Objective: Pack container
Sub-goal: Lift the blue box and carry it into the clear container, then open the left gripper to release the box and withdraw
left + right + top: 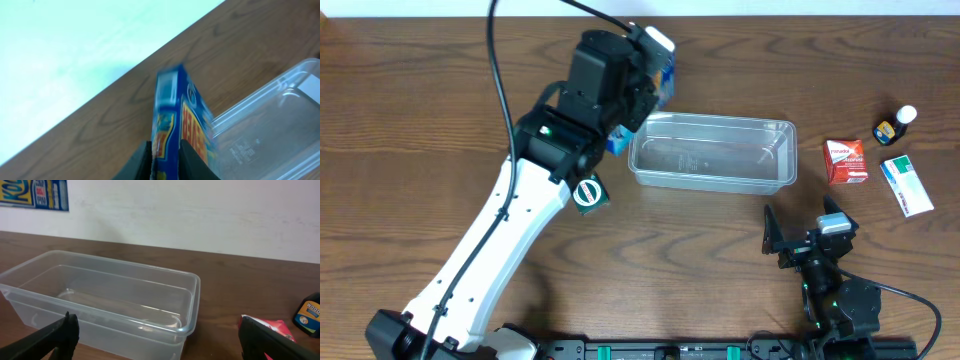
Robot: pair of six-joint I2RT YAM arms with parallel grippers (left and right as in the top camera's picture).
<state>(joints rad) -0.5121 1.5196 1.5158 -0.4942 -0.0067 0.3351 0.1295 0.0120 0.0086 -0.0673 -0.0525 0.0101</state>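
The left end effector (165,156) pinches a blue box (175,112) just off the container's left end. The container (712,183) sits empty on the counter (420,120), long axis left to right. The right end effector (802,228) stands spread and empty near its front. The left arm is judged nearer for loading.

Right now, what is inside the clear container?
Nothing is visible inside the container: the overhead and right wrist views show only its bare clear floor. From above, the left gripper holding a blue box hides one corner at its left end.

One container (712,150), four boxes (845,161), one small bottle (897,124)
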